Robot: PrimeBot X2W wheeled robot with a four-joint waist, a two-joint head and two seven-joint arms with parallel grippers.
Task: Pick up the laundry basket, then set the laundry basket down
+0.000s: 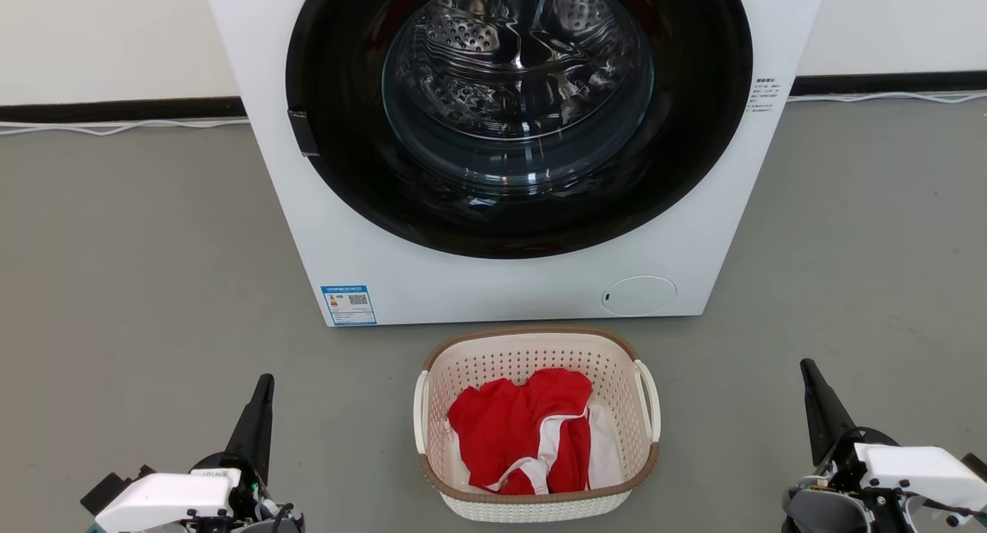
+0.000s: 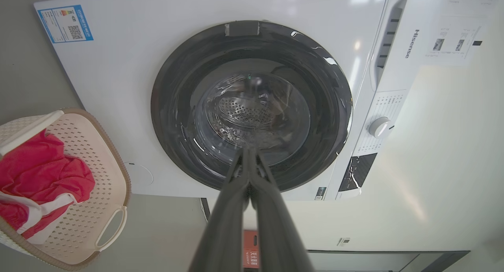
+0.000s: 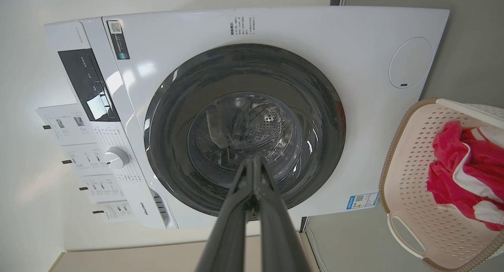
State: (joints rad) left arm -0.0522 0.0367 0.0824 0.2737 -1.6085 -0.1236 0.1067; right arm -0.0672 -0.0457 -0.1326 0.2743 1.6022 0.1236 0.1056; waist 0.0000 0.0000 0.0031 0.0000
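The laundry basket (image 1: pixel 617 367) stands on the grey floor just in front of the washing machine, cream-white and perforated with a brown rim band and a white loop handle on each side. Red and white clothing (image 1: pixel 528 429) lies inside it. My left gripper (image 1: pixel 264 381) is shut and empty, low on the left, well apart from the basket. My right gripper (image 1: pixel 806 366) is shut and empty, off to the basket's right. The left wrist view has the basket (image 2: pixel 94 177) at its left edge and the left gripper (image 2: pixel 249 150) pointing at the washer. In the right wrist view the basket (image 3: pixel 405 177) sits at the right edge beside the right gripper (image 3: pixel 255 160).
A big white washing machine (image 1: pixel 370 232) with a dark round glass door (image 1: pixel 517 109) and steel drum stands directly behind the basket. Grey floor (image 1: pixel 131 271) lies open on both sides. A white cable (image 1: pixel 116 126) runs along the black skirting at the wall.
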